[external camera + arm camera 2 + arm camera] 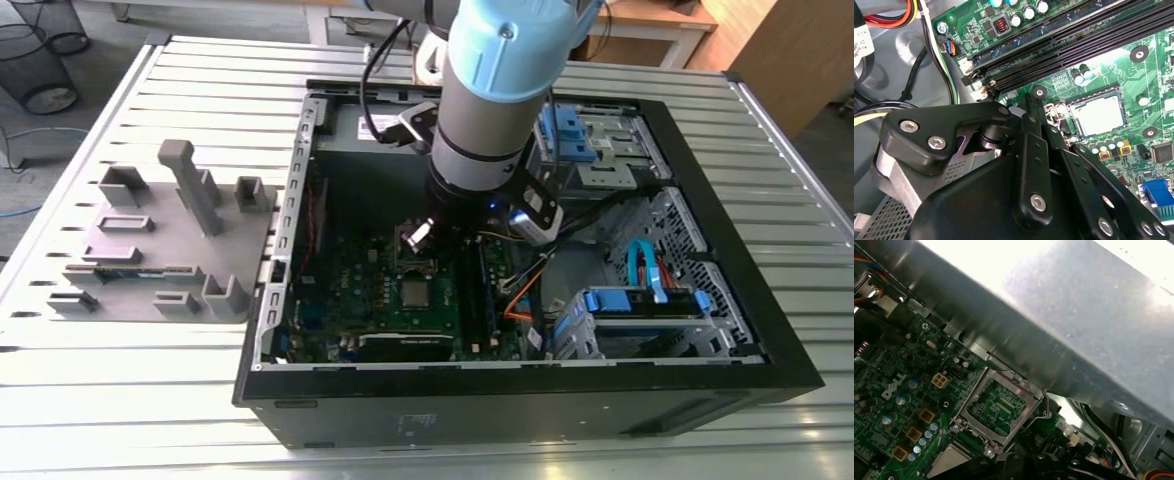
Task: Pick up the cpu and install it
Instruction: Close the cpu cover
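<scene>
Inside the open computer case (534, 405), the hand (1030, 102) hangs over the motherboard (1154, 80); it is clenched, with nothing in it. The cpu (1099, 111) lies flat in its socket. It is probably light, stiff and fragile, and best held by opposite edges.

The cpu (1099, 114) has a dull silver metal top. The frame (996, 410) is bright bare metal, the board (1134, 80) glossy green. The table (134, 400) is pale ribbed metal; the tray (160, 240) looks matt grey plastic.
</scene>
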Controlling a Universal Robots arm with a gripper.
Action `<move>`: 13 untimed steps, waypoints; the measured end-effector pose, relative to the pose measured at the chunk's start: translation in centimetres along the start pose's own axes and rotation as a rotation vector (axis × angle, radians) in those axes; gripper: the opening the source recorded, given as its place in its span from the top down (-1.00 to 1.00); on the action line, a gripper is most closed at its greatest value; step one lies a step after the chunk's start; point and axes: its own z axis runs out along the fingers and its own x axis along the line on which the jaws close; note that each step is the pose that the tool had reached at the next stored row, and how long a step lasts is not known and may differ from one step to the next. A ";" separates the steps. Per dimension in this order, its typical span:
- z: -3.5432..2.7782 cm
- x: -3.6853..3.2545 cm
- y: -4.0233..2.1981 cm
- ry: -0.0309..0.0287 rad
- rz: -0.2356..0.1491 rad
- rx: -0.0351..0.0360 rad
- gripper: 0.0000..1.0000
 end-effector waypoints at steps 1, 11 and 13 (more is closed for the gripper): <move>0.03 0.03 0.01 0.0000 0.000 0.0000 0.79; 0.04 0.10 0.07 -0.0003 0.000 -0.0003 0.79; 0.00 0.09 0.08 0.0002 0.000 0.0003 0.79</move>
